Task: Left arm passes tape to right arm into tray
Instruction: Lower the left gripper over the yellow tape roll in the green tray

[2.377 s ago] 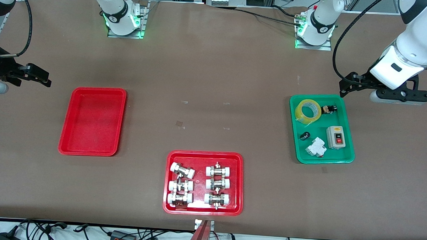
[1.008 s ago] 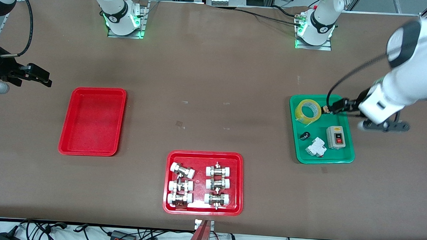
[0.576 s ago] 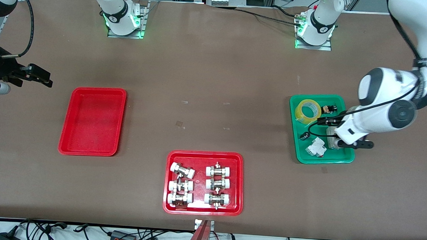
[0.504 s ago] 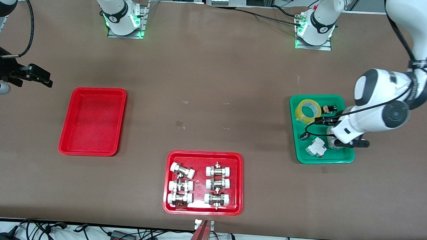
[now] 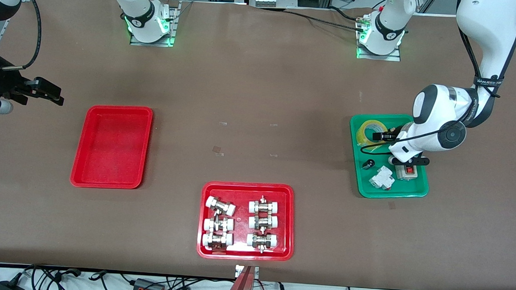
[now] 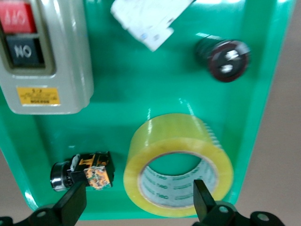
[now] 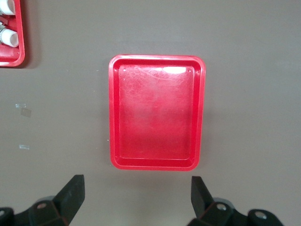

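Starting nearest the front camera, a red tray of white-capped metal fittings [image 5: 246,221] is seen at the table's near edge, and it plays no part in the job. Farther from that camera, toward the left arm's end of the table, the green tray [image 5: 416,192] is found; in it lie a grey switch box [image 6: 41,61], a white breaker [image 5: 381,178], a small black knob [image 6: 228,59], a small dark component with an orange label [image 6: 82,171] and the tape [image 6: 178,165], which rests flat in the corner of that tray farthest from the front camera. The step in hand is judged to be the approach for the first pickup: the left gripper [image 6: 140,201] is held over the tape with its jaws spread wide and nothing between them, and the roll is not yet touched. One finger appears to be lined up over the roll's hole and the other outside the ring, though this alignment cannot be fully confirmed from the wrist view. A straight descent is called for next, followed by a closing on the ring's wall. Toward the right arm's end of the table, the plain red tray [image 7: 157,112] lies with nothing in it, and the right gripper [image 7: 137,197] waits beside it, jaws wide and holding nothing.
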Controlling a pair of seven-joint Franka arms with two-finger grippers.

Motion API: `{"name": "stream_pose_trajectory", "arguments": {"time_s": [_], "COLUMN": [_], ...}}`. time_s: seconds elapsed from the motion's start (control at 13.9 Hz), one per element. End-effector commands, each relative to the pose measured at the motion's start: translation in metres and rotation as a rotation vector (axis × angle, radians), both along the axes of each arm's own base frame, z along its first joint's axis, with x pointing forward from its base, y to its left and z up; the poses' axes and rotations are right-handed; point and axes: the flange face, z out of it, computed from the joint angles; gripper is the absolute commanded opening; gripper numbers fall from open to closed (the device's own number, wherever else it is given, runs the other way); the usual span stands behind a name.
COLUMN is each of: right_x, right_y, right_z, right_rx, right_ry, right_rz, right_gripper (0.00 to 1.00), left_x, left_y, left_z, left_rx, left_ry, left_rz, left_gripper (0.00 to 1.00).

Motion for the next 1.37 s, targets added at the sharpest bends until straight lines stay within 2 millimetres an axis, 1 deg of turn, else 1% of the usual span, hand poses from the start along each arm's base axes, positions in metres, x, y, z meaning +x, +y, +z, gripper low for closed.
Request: {"name": "stream_pose_trajectory", "arguments": {"time_s": [0.0, 0.43, 0.65, 0.86, 0.94, 1.08, 1.15, 1.22, 1.3], "right_x": [-0.002, -0.002, -0.002, -0.003, -0.004, -0.003, -0.003, -0.003, -0.003], "right_y": [0.002, 0.002, 0.001, 0.001, 0.001, 0.001, 0.000, 0.001, 0.000], "right_z": [0.002, 0.002, 0.000, 0.000, 0.000, -0.001, -0.001, -0.001, -0.001], "right_rx": [-0.004, -0.004, -0.003, -0.002, -0.001, -0.001, -0.001, -0.001, -0.001], "right_ry": [0.007, 0.007, 0.010, 0.014, 0.020, 0.022, 0.022, 0.022, 0.022], "right_rz": [0.015, 0.013, 0.010, 0.010, 0.010, 0.010, 0.008, 0.010, 0.008], "right_gripper": [1.00, 1.00, 1.00, 1.00, 1.00, 1.00, 1.00, 1.00, 1.00], "left_x": [-0.003, -0.007, -0.011, -0.022, -0.022, -0.020, -0.019, -0.019, -0.013], "left_y": [0.006, 0.004, -0.002, -0.014, -0.018, -0.021, -0.022, -0.022, -0.021], "left_z": [-0.011, -0.030, -0.033, -0.049, -0.049, -0.046, -0.044, -0.038, -0.027], "left_rx": [0.013, 0.017, 0.028, 0.052, 0.061, 0.067, 0.068, 0.072, 0.075], "left_ry": [0.008, 0.027, 0.040, 0.102, 0.110, 0.105, 0.103, 0.113, 0.121], "left_rz": [0.029, 0.063, 0.080, 0.118, 0.126, 0.134, 0.130, 0.127, 0.123], "left_gripper": [1.00, 1.00, 1.00, 1.00, 0.92, 0.62, 0.45, 0.27, 0.16]}}
